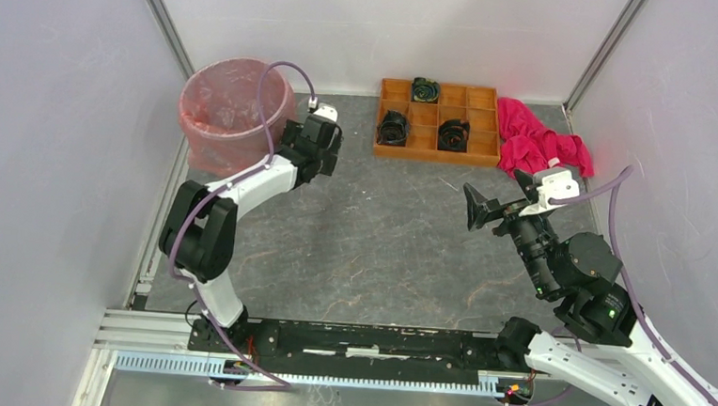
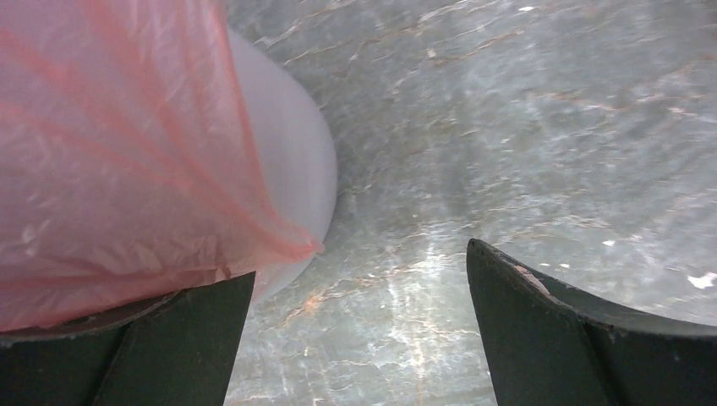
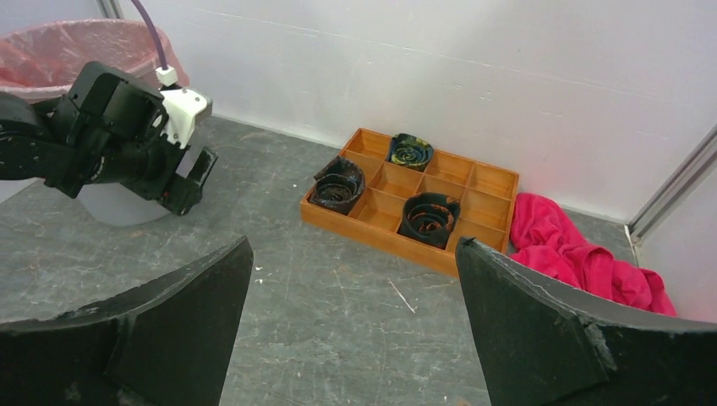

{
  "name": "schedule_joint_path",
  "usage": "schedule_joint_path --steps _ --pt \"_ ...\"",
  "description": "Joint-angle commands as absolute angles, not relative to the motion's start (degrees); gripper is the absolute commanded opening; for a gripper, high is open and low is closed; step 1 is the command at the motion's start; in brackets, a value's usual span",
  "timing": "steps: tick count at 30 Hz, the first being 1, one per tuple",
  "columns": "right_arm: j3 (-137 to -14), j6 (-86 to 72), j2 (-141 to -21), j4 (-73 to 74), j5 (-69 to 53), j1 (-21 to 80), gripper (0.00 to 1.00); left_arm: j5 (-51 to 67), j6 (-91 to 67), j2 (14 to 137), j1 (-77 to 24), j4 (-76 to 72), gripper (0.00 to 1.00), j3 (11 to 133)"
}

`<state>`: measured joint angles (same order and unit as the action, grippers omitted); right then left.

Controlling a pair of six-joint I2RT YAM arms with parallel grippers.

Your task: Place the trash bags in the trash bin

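The translucent red-orange trash bag (image 1: 234,101) lines the round trash bin at the back left, its edge folded down over the rim and outer wall. The bin's light-grey lower wall (image 2: 300,161) shows under the bag's hem (image 2: 127,152), and also in the right wrist view (image 3: 118,207). My left gripper (image 1: 321,154) hangs just right of the bin, open and empty, jaws wide over bare table (image 2: 359,279). Its left finger (image 2: 169,347) lies under the bag's hem. My right gripper (image 1: 499,197) is open and empty above the table's right middle (image 3: 355,254).
An orange-brown compartment tray (image 1: 434,146) with three dark coiled items stands at the back centre. A magenta-pink cloth (image 1: 538,143) lies bunched to its right. White walls enclose the table on three sides. The left arm's purple cable loops over the bin.
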<state>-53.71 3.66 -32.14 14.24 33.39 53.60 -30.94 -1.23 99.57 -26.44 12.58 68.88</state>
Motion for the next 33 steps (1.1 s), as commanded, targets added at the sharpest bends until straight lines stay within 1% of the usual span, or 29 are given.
schedule_joint_path --steps 1,4,8,12,16,19,21,23,29,33 --pt "-54.37 2.29 -32.12 13.82 32.41 53.77 0.98 -22.38 -4.15 98.08 -26.80 15.05 1.00 73.89" --pt "-54.99 2.20 -31.75 15.77 33.84 53.75 0.98 -10.15 -8.92 93.33 -27.81 17.85 0.99 73.56" --pt "-56.12 2.46 -31.66 18.30 35.43 53.77 0.98 -0.24 -12.78 83.65 -32.22 17.88 1.00 70.75" --pt "-57.46 3.14 -32.04 20.24 36.81 53.79 0.98 14.13 -14.60 75.45 -34.91 18.05 1.00 68.79" --pt "-58.46 3.69 -32.17 20.87 37.69 53.79 0.98 16.75 -15.03 70.28 -35.16 22.57 1.00 68.28" --pt "-59.27 3.88 -32.29 20.73 37.65 53.77 0.98 20.30 -15.81 64.61 -35.24 22.58 1.00 68.23" --pt "-60.20 3.74 -32.77 21.23 37.41 53.77 0.98 21.04 -16.47 60.07 -35.24 22.51 1.00 70.45" --pt "-61.41 3.49 -33.50 22.32 36.79 53.84 0.98 19.23 -16.92 55.25 -35.24 22.46 1.00 73.09" --pt "-62.85 2.72 -34.37 24.35 36.84 53.81 0.98 5.47 -18.71 46.43 -35.24 23.79 1.00 77.22" --pt "-63.68 2.29 -34.79 24.61 36.82 53.80 0.98 0.28 -19.19 43.41 -35.19 25.16 1.00 78.25"
